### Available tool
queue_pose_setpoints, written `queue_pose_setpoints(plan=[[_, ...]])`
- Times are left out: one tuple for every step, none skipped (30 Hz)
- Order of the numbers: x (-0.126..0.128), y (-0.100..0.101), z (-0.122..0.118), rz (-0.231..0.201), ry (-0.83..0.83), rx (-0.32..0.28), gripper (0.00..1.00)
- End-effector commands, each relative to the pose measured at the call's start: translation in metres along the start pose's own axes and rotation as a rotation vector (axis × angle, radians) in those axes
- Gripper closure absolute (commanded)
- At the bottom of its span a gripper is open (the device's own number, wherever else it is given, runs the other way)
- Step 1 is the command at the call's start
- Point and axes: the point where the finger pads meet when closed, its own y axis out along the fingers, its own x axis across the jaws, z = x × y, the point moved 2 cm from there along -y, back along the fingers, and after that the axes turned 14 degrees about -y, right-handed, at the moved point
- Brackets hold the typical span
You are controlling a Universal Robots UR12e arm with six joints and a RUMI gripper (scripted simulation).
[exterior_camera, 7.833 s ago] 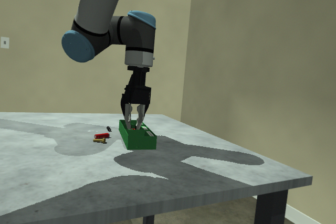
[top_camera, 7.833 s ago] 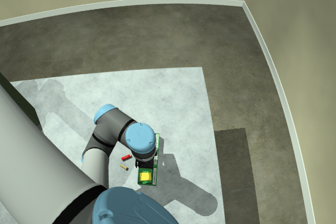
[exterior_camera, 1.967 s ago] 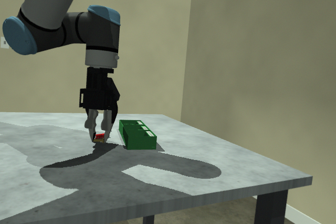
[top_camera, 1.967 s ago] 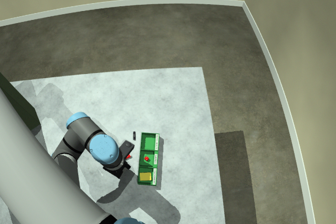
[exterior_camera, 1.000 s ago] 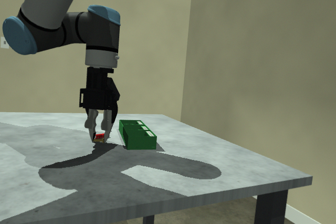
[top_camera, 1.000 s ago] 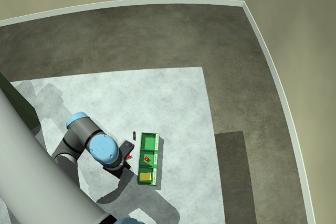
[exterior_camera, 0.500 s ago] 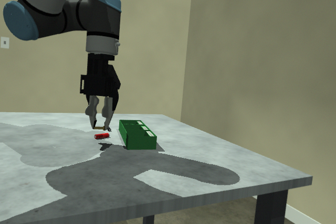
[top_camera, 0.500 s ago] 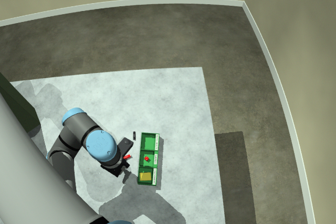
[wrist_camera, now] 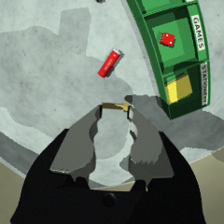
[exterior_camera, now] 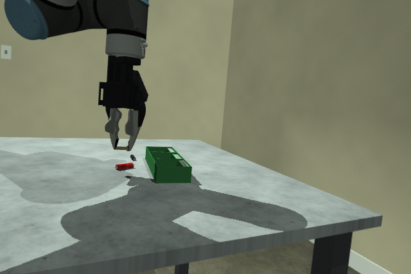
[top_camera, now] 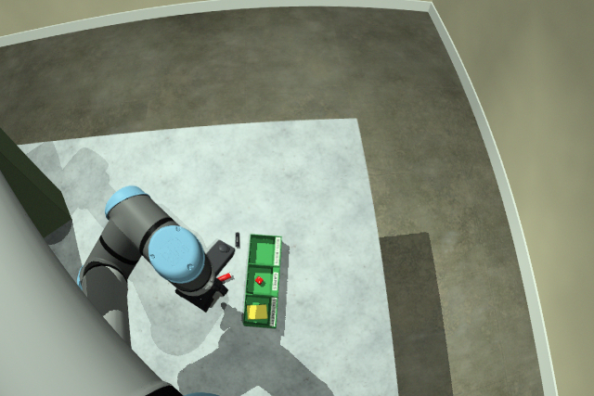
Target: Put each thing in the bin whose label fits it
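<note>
Gripper [exterior_camera: 122, 148]: pinching a small flat tan block [wrist_camera: 115, 106] above the table
Red cylinder [exterior_camera: 124, 166]: smooth, lying flat
Green bin [exterior_camera: 172, 172]: boxy, three compartments

Even, bright light throws hard arm shadows across the table [exterior_camera: 252, 178]; top view bows at edges.

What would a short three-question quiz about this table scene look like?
1. True or false: the gripper grips a small tan piece above the table.
2. Which thing lies in the bin compartment labelled GAMES? A: red die; B: yellow block; C: red cylinder.
3. Fill in: the small black piece lies on the ____.

Key: 1 true; 2 A; 3 table.
</note>
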Motion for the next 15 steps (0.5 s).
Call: queue_pose_setpoints(plan=[[0.000,-0.001,0.000,-0.001,0.000,0.000,1.00],[0.000,-0.001,0.000,-0.001,0.000,0.000,1.00],[0.000,-0.001,0.000,-0.001,0.000,0.000,1.00],[0.000,-0.001,0.000,-0.001,0.000,0.000,1.00],[0.000,-0.001,0.000,-0.001,0.000,0.000,1.00],[0.000,-0.001,0.000,-0.001,0.000,0.000,1.00],[0.000,-0.001,0.000,-0.001,0.000,0.000,1.00],[0.000,-0.003,0.000,-0.001,0.000,0.000,1.00],[0.000,-0.003,0.000,-0.001,0.000,0.000,1.00],[0.000,-0.003,0.000,-0.001,0.000,0.000,1.00],[0.003,-0.003,0.005,-0.001,0.050,0.000,1.00],[0.006,-0.003,0.011,-0.001,0.100,0.000,1.00],[0.009,-0.003,0.016,-0.001,0.150,0.000,1.00],[0.012,-0.003,0.021,-0.001,0.175,0.000,1.00],[0.015,-0.003,0.026,-0.001,0.196,0.001,1.00]])
